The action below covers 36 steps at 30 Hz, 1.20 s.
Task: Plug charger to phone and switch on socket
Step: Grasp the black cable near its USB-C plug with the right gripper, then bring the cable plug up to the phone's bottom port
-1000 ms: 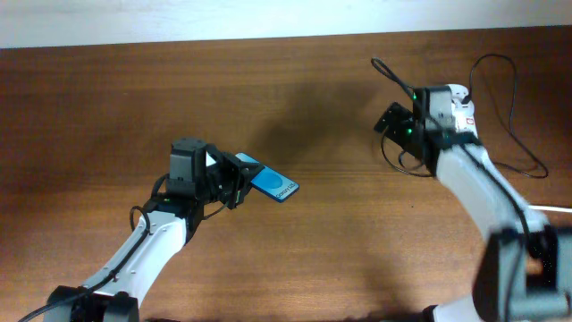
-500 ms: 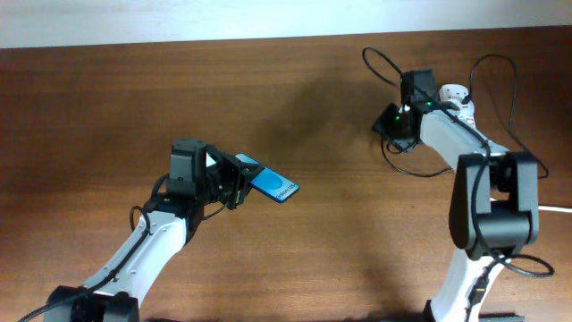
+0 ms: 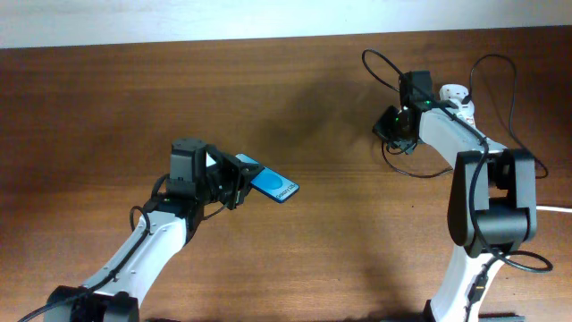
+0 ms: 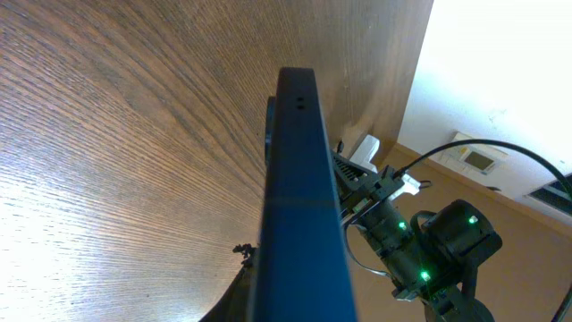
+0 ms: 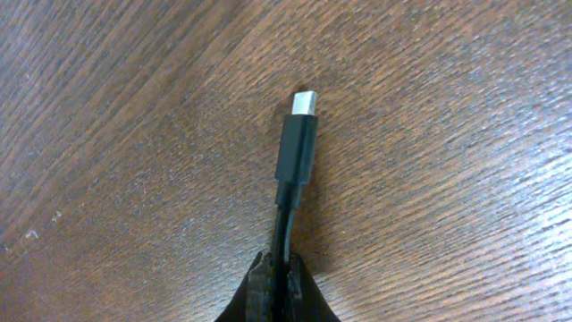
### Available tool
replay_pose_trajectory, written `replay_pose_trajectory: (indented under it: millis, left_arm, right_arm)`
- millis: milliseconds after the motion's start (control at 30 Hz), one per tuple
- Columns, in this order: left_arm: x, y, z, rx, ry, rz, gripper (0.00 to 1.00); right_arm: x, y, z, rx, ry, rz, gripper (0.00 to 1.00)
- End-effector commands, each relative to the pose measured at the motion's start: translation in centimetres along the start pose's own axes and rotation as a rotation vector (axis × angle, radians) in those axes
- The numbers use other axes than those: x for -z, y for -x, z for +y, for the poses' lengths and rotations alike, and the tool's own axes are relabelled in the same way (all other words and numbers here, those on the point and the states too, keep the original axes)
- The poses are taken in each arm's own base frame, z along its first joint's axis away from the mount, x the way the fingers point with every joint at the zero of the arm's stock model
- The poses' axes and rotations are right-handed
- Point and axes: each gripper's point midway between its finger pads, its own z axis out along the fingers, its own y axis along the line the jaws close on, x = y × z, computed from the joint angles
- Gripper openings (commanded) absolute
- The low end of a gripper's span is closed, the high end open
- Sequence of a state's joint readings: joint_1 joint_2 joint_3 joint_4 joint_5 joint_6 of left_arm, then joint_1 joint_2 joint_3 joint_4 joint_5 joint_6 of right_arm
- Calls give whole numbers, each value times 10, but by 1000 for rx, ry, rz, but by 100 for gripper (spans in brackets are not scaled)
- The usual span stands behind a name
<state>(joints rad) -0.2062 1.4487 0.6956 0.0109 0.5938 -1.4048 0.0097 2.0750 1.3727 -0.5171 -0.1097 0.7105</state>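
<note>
Two arms are dividing the work: the left gripper [image 3: 234, 182] is clamping shut on one end of the phone [image 3: 273, 184], holding it seemingly clear of the bench [image 3: 107, 107] with its free end pointing toward the other arm, probably so the port is facing the plug. Across the bench, well apart from the phone and just beside the socket [image 3: 458, 97], the right gripper [image 5: 279, 266] is pinching nearly closed on the charger [image 5: 298, 148] just behind its connector, leaving the metal tip sticking out ahead, free to be pushed in.
</note>
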Motion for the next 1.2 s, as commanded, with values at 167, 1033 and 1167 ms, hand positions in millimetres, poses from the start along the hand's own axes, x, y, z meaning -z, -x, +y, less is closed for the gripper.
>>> replay_pose_trajectory:
  millis: [167, 1033, 1167]
  left_arm:
    - [8, -5, -21, -205, -96, 67, 3]
    - [70, -5, -107, -378, -503, 194, 4]
    - [83, -16, -125, -422, -579, 224, 5]
  right_arm:
    - [40, -28, 22, 148, 140, 130, 4]
    - [286, -274, 106, 973, 913, 333, 4]
    - [279, -283, 124, 985, 888, 267, 4]
